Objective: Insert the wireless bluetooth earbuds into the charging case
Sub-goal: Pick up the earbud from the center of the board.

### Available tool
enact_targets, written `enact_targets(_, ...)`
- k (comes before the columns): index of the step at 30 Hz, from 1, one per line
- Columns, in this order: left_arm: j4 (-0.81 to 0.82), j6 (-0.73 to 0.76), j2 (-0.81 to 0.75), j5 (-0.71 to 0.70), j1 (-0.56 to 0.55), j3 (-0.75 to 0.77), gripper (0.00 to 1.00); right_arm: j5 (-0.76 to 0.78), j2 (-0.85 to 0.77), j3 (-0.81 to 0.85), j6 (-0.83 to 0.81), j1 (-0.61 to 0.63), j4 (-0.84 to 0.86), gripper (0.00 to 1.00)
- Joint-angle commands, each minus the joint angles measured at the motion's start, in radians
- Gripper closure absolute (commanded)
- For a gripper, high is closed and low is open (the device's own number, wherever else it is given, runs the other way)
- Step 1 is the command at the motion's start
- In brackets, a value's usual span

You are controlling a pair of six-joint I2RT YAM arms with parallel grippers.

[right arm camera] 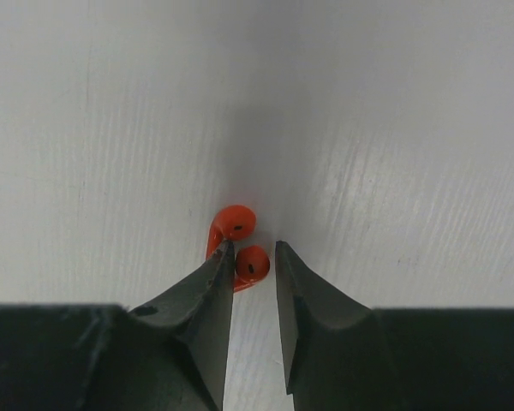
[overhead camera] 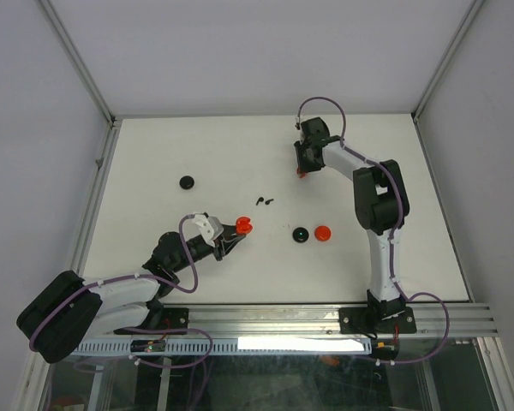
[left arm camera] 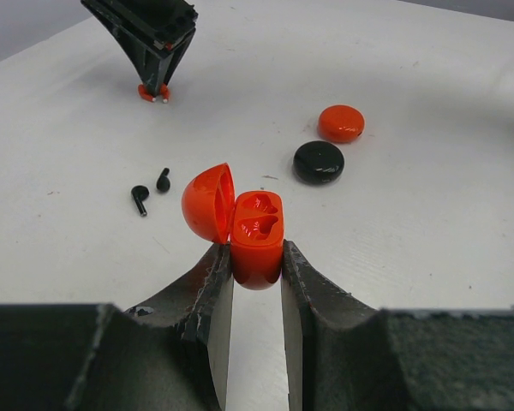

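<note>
Down at the bottom centre of the left wrist view, the left gripper (left arm camera: 255, 254) is clamped on the lower body of the red charging case (left arm camera: 259, 224). The case's lid stands hinged open to the left, showing two moulded wells. On the white table (left arm camera: 428, 257), left of the case, lie the two black earbuds (left arm camera: 140, 198), close together and apart from the case. To the upper right of the case sit a black disc (left arm camera: 318, 162) and a red disc (left arm camera: 341, 122), just beside each other. In the overhead view a second black disc (overhead camera: 187, 182) lies alone toward the upper left.

The right gripper (right arm camera: 253, 246) points down at the two red earbuds (right arm camera: 237, 221) (they lie close against each other, right of centre in the upper half of the overhead view). One of them sits between the narrowed fingertips, against the finger (right arm camera: 207, 295) on the left of the picture. A sliver of table shows between it and the other finger, so it is not yet pinched.
</note>
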Motion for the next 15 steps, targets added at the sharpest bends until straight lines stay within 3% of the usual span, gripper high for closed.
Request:
enact_targets(1, 0.019, 0.032, 0.0, 0.035, 0.008, 0.022, 1.0, 0.03, 0.044, 0.04, -0.034, -0.005, -0.063, 0.72)
enact_targets(15, 0.0, 0.038, -0.001, 0.062, 0.008, 0.028, 1.0, 0.07, -0.039, -0.044, -0.048, 0.008, -0.217, 0.78)
